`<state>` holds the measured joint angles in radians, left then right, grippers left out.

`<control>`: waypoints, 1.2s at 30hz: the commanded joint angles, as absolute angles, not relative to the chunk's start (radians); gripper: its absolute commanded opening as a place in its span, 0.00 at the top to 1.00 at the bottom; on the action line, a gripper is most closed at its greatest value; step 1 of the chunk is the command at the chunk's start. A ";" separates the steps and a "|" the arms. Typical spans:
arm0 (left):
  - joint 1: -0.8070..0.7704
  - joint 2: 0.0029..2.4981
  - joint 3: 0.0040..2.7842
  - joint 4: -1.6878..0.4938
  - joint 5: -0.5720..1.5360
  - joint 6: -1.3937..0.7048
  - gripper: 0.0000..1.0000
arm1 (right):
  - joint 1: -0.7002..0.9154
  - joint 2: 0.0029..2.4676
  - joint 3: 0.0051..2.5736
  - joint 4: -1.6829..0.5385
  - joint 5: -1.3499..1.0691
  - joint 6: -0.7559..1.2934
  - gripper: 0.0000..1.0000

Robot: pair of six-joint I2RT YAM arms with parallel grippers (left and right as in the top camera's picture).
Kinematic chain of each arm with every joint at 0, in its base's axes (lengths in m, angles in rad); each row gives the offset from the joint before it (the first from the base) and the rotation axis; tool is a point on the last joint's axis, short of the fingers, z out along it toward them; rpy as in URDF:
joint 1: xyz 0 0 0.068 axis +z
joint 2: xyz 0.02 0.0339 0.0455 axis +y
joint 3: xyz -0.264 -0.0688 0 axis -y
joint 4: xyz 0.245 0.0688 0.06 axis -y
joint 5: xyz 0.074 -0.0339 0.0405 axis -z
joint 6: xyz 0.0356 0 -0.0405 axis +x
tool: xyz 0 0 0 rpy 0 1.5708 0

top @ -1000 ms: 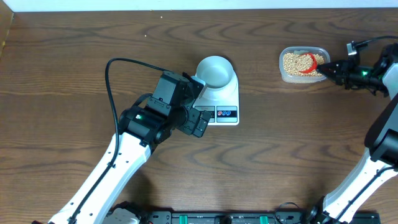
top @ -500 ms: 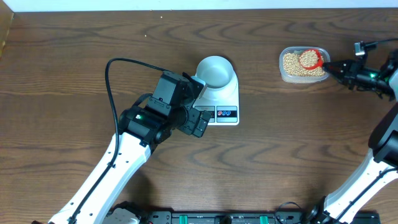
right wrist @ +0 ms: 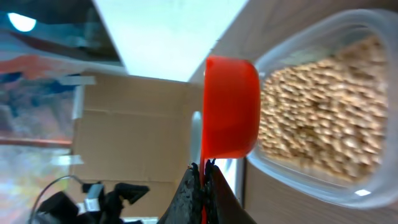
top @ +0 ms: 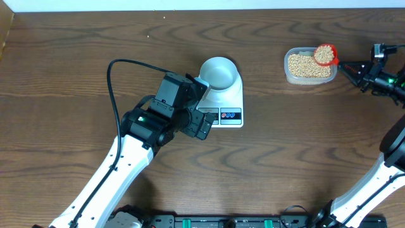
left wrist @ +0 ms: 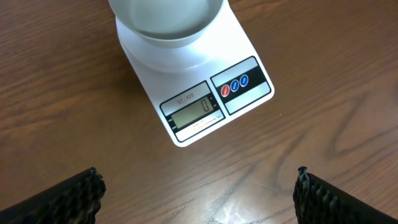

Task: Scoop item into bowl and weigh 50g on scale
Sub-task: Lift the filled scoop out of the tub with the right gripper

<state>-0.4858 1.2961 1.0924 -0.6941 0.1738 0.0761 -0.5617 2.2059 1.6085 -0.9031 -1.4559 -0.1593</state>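
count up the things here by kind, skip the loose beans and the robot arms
bowl: 1
scale: 1
clear tub: 1
red scoop: 1
total: 4

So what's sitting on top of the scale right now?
The pale bowl sits on the far end of the scale and looks empty. The display reads 0. The part of the scale under the bowl is covered, so it can't be seen.
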 commanded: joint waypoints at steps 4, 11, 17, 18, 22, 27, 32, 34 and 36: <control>-0.483 1.294 1.084 -0.696 0.161 0.082 0.01 | -0.572 2.211 1.606 -0.898 -1.555 -0.184 0.99; -0.483 1.294 1.084 -0.696 0.161 0.082 0.01 | -0.581 2.211 1.606 -0.913 -1.541 -0.184 0.99; -0.483 1.294 1.084 -0.696 0.161 0.082 0.01 | -0.575 2.211 1.606 -0.931 -1.304 -0.120 0.99; -0.483 1.294 1.084 -0.696 0.161 0.082 0.01 | -0.572 2.211 1.606 -0.933 -1.288 -0.120 0.99; -0.483 1.294 1.084 -0.696 0.161 0.082 0.01 | -0.562 2.210 1.607 -0.931 -1.311 -0.121 0.99; -0.483 1.294 1.084 -0.696 0.161 0.082 0.01 | -0.550 2.210 1.607 -0.932 -1.334 -0.120 0.99; -0.483 1.294 1.084 -0.696 0.161 0.082 0.01 | -0.519 2.210 1.610 -0.931 -1.420 -0.120 0.99; -0.483 1.294 1.084 -0.696 0.161 0.082 0.01 | -0.501 2.210 1.613 -0.932 -1.425 -0.120 0.99; -0.483 1.294 1.084 -0.696 0.161 0.082 0.01 | -0.475 2.209 1.620 -0.932 -1.425 -0.120 0.99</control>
